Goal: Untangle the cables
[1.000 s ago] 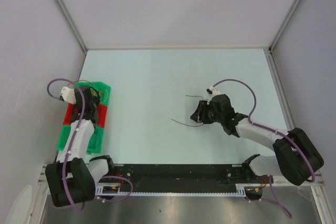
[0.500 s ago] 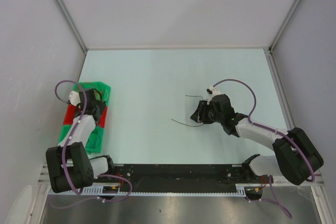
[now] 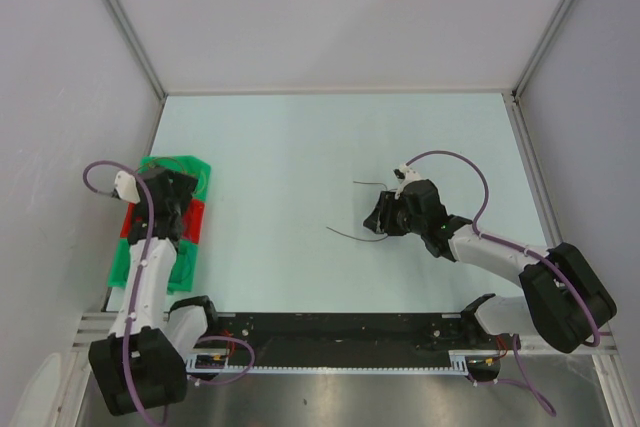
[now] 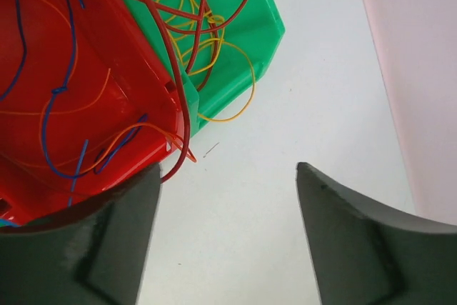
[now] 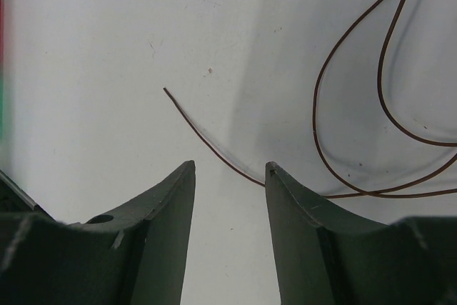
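Observation:
The cables are thin curly wires. Red, orange-yellow and blue cables point(image 4: 182, 41) lie tangled in a red tray point(image 4: 107, 105) and a green tray point(image 4: 246, 23). One maroon cable point(image 5: 214, 144) lies loose on the table, also seen from above point(image 3: 350, 236). My left gripper point(image 4: 227, 169) is open and empty over bare table beside the red tray's corner; from above it point(image 3: 170, 212) hangs over the trays. My right gripper point(image 5: 228, 166) is open just above the maroon cable, which runs past its right fingertip point(image 5: 271, 171). It also shows in the top view point(image 3: 373, 219).
The trays point(image 3: 190, 172) sit by the left wall. More loops of the maroon cable point(image 5: 343, 105) curl right of my right gripper. Side walls and a back wall enclose the pale table point(image 3: 300, 147). A black rail point(image 3: 340, 332) runs along the near edge.
My left arm has swung about over the trays, its wrist shifting left. The right arm and the maroon cable have not moved.

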Controlling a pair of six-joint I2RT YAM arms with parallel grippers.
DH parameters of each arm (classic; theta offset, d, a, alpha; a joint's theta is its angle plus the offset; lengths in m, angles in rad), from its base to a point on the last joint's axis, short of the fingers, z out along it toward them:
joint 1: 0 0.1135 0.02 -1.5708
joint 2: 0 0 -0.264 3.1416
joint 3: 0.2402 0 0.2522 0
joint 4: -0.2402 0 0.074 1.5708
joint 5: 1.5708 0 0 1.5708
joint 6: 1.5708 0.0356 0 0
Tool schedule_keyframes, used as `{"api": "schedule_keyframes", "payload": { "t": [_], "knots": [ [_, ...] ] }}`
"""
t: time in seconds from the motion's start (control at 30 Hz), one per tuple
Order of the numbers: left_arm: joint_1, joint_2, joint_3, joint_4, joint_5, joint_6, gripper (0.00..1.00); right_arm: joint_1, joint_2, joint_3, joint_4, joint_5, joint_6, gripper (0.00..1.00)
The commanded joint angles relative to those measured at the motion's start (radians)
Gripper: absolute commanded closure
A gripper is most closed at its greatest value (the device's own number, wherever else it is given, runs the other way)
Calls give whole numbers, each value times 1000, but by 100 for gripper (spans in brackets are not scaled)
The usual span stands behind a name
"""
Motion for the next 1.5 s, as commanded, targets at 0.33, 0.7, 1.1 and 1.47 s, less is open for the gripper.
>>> {"api": "schedule_keyframes", "payload": {
  "t": [0.33, 0.7, 1.1, 1.47],
  "knots": [
    [4, -169, 194, -249, 16, 7, 0, 3, -95, -19, 53, 13, -2, 52],
    [-144, -95, 375, -413, -57, 119, 6, -12, -186, -94, 104, -1, 6, 48],
    [-681, 239, 490, -194, -160, 290, 12, -63, -362, -173, -20, 330, 189, 46],
    [-908, 737, 806, -199, -30, 466, 12, -54, -516, -222, -155, 580, 357, 44]
  ]
}}
